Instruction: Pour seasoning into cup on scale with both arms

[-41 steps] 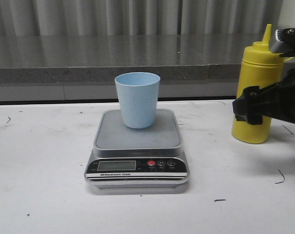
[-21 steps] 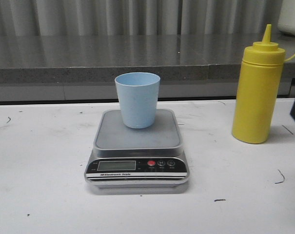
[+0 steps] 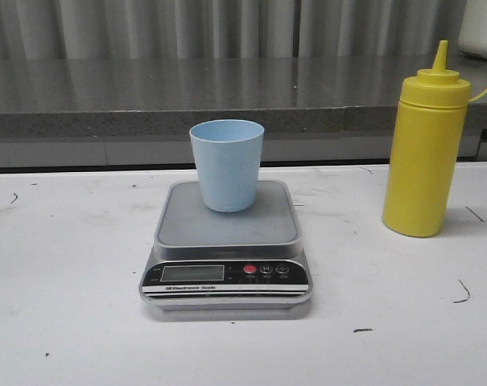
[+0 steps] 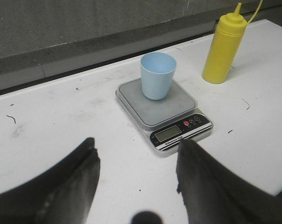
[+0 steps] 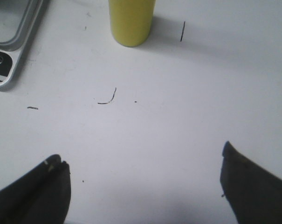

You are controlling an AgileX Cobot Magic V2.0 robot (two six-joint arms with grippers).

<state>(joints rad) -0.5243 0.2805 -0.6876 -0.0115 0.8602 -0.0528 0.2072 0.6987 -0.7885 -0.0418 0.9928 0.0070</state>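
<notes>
The seasoning (image 3: 424,145) stands ungrasped near the surface's right edge: close the spread right fingers (image 5: 252,184) squarely around its body, upright.

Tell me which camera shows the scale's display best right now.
The front view: the scale faces it squarely, display and buttons unobstructed. The left wrist view shows it whole but smaller and angled; the right wrist view catches only a corner.
</notes>
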